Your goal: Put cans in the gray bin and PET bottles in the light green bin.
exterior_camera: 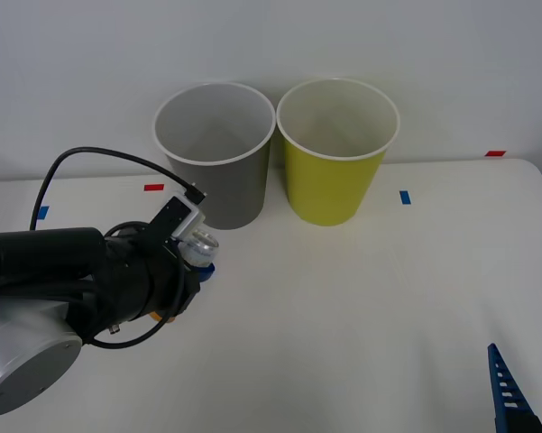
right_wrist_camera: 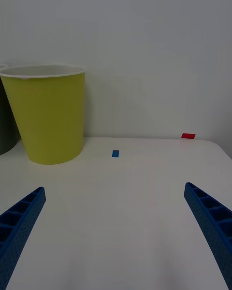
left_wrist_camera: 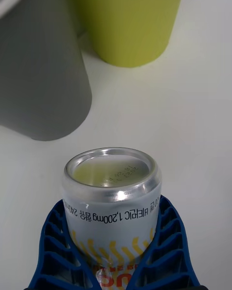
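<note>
Front view overhead; wrist views low; all share light green bin (exterior_camera: 335,180)

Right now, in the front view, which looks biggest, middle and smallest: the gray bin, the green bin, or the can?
1. The gray bin and the light green bin look about alike, so I won't rank them.
2. The can, held by the left end effector near the gray bin, looks far smaller, though it's partly hidden.

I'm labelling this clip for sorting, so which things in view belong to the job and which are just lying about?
In the job:
can, clamped in the left gripper
gray bin
light green bin

Lying about:
blue tape marks and red tape marks on the table
right gripper, open, idle
</note>
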Motion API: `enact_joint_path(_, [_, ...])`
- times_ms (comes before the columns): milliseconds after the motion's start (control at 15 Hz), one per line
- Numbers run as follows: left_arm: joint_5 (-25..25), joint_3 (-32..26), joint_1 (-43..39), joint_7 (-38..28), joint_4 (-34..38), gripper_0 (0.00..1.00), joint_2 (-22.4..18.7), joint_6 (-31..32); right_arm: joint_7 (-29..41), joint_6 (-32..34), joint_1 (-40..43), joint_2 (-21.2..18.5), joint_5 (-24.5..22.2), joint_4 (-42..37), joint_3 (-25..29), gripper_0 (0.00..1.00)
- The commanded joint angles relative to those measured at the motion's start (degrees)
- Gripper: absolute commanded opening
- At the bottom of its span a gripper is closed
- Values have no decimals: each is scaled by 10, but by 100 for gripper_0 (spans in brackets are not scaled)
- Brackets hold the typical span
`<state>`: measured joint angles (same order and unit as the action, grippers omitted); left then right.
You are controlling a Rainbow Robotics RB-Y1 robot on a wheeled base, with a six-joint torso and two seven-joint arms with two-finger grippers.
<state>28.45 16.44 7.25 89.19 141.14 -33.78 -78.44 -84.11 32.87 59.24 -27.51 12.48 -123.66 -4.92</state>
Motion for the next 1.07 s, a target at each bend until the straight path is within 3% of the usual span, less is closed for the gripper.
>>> enact_joint_path(67, [63,-87,-6,5,45,0,47,1,0,0,0,0,0,0,0,100])
enact_joint_path(200, [71,-125,-5,7,77,0,68,1,0,0,0,0,0,0,0,100])
enact_joint_path(533, [184,-260,15,23,89,0,136,7,0,0,0,0,0,0,0,100])
enact_joint_path(733, [206,-323,59,27,89,0,137,5,0,0,0,0,0,0,0,100])
enact_joint_path(1067, [219,-375,134,12,89,0,129,-20,0,0,0,0,0,0,0,100])
